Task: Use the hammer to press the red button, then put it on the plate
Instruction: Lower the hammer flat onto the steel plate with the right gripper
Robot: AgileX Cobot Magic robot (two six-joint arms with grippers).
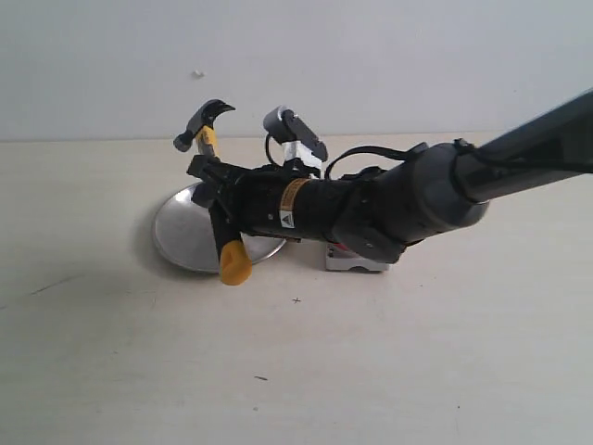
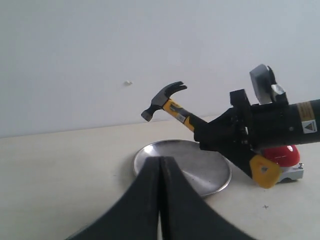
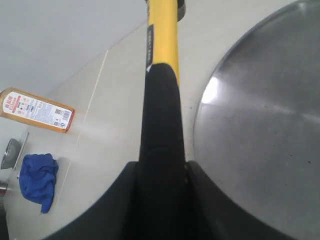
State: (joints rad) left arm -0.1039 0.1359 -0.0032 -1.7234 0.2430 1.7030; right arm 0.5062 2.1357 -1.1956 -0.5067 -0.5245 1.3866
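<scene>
My right gripper [image 1: 215,190] is shut on the black handle of the hammer [image 1: 211,130] and holds it in the air over the silver plate [image 1: 181,236]. The hammer's dark head points up and away, and its yellow butt [image 1: 233,264] hangs low over the plate's near rim. In the right wrist view the hammer handle [image 3: 161,100] runs between the fingers beside the plate [image 3: 260,125]. The red button [image 2: 280,155] on its grey base [image 1: 357,262] sits just right of the plate, mostly hidden by the arm. My left gripper [image 2: 160,161] is shut with nothing in it, short of the plate [image 2: 210,170].
The right wrist view shows an orange bottle [image 3: 35,111] lying on its side and a blue cloth [image 3: 36,181] off to one side of the table. A pale wall stands behind the table.
</scene>
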